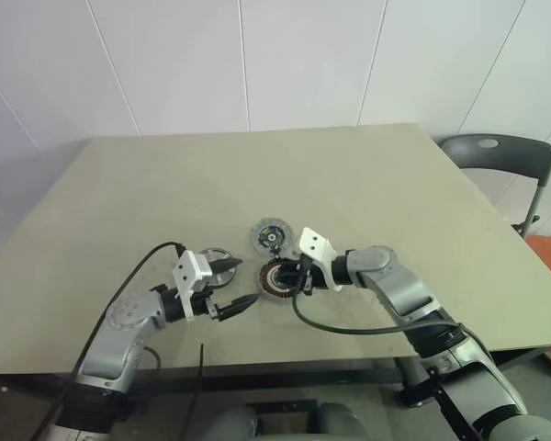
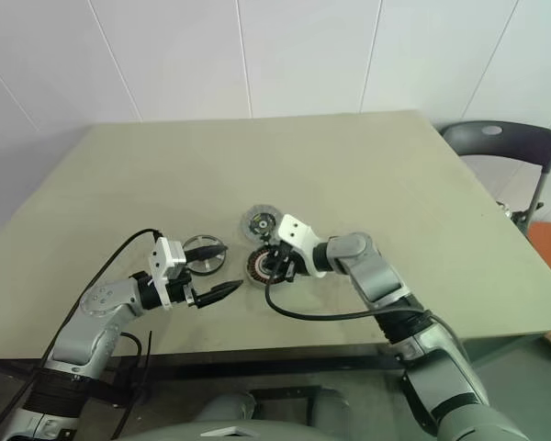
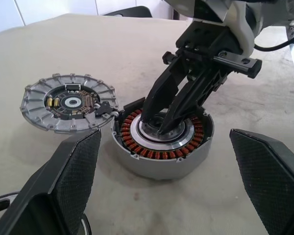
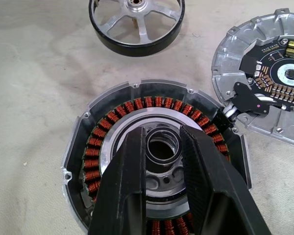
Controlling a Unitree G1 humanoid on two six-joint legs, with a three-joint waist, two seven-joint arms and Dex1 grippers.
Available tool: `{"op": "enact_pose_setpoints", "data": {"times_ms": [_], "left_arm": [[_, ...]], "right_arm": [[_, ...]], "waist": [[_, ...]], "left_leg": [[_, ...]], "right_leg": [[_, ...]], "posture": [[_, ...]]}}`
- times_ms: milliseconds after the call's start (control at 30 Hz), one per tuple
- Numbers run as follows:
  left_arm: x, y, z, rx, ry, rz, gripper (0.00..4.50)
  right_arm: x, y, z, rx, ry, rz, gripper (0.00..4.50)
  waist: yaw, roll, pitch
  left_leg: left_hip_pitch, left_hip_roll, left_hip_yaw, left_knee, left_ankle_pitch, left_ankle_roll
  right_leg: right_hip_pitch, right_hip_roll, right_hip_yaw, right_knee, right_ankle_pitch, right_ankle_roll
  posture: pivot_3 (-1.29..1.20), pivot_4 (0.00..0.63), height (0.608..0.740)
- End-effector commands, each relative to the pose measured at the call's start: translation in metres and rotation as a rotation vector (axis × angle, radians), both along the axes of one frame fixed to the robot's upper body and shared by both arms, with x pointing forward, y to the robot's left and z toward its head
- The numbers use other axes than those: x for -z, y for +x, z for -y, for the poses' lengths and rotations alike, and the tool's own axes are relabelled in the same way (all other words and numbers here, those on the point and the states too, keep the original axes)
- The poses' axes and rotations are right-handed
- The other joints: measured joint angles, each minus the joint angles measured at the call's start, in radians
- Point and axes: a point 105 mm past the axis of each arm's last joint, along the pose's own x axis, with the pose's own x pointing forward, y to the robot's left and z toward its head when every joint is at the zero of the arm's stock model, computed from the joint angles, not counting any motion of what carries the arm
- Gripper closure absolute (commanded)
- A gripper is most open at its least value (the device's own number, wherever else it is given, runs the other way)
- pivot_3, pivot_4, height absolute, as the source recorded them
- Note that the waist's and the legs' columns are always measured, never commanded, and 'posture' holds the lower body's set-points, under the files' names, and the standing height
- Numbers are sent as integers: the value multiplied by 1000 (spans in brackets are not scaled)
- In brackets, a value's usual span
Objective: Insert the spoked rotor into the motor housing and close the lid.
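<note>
A beige table (image 1: 367, 193) spans the centre of the head view, with a grey chair (image 1: 496, 156) at the right edge. At mid-frame sits the motor housing (image 4: 157, 161), its copper windings ringing a silvery core; inside it, the right gripper (image 4: 161, 147) has its two black fingers narrowly parted around a small dark ring at the hub, though whether they pinch it is unclear. Just above the housing lies the lid (image 1: 270, 235), inner face up, showing a circuit board with gold parts; no writing is readable. To the housing's left the spoked rotor (image 1: 216, 260) rests flat on the table, beside the left gripper (image 1: 241, 285), whose fingers are spread wide and empty.
</note>
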Motion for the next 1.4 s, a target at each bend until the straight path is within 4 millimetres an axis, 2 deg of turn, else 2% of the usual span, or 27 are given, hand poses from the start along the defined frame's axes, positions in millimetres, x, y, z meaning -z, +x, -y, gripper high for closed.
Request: {"op": "enact_pose_setpoints", "data": {"times_ms": [33,867,1067,1133,1200,1300,1400], "left_arm": [[-8,2,-1,2,-7,43,0],[-2,-2,-2,6,-11,41,0],[-2,-2,-1,5,-11,41,0],[-2,-2,-2,4,-11,41,0],[-3,-2,-2,3,-10,40,0],[-3,-2,-2,3,-10,40,0],[-3,-2,-2,3,-11,40,0]], "right_arm": [[-6,0,-1,-14,-1,24,3843],[1,-2,0,1,-10,-3,3843],[1,-3,1,11,15,-28,1878],[-11,-5,-5,13,111,-69,1267],[-29,-6,-13,11,232,-114,1267],[-37,-4,-14,20,268,-115,1267],[-30,-2,-10,31,221,-99,1888]], "waist": [[0,0,0],[0,0,0],[0,0,0],[0,0,0],[-1,0,0],[0,0,0],[2,0,0]], "left_leg": [[0,0,0,0,0,0],[0,0,0,0,0,0],[1,0,0,0,0,0],[1,0,0,0,0,0],[0,0,0,0,0,0],[0,1,0,0,0,0],[0,0,0,0,0,0]], "right_leg": [[0,0,0,0,0,0],[0,0,0,0,0,0],[1,0,0,0,0,0],[0,0,0,0,0,0],[0,0,0,0,0,0],[-1,0,0,0,0,0],[0,0,0,0,0,0]], "posture": [[0,0,740],[0,0,740],[0,0,740],[0,0,740],[0,0,740],[0,0,740],[0,0,740]]}}
